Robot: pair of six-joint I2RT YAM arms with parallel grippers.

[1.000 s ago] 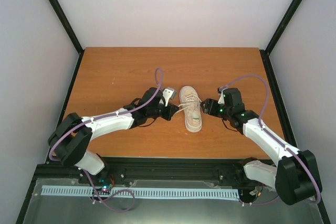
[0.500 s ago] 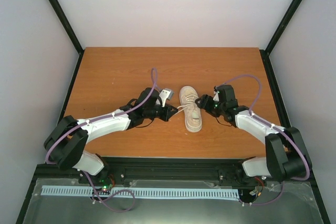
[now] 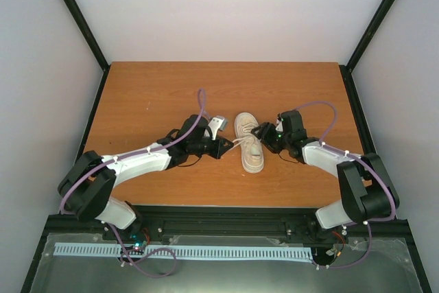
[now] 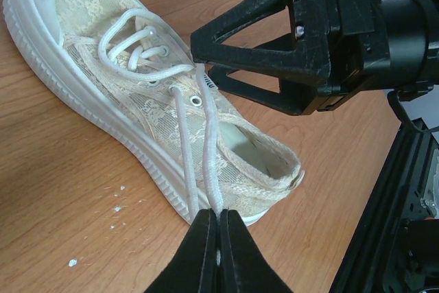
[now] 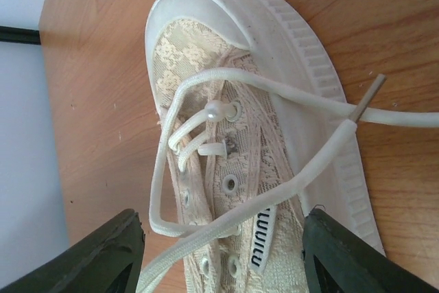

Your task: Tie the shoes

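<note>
Cream shoe (image 3: pixel 249 143) sits in the middle of the table (image 3: pixel 151 94), no knot yet; left gripper (image 4: pixel 218 238) pinches a loop of one lace tight, and right gripper (image 5: pixel 221 219) hangs over it with jaws wide.

Top external: high behind the arm bases (image 3: pixel 226 228), tilted down, far, whole desk (image 3: pixel 151 94) in frame. Left wrist: low, close, facing across the sneaker (image 4: pixel 137 121) to the right end effector (image 4: pixel 201 60). Right wrist: closer, down onto toe and laces (image 5: pixel 288 88). All share the sneaker
</note>
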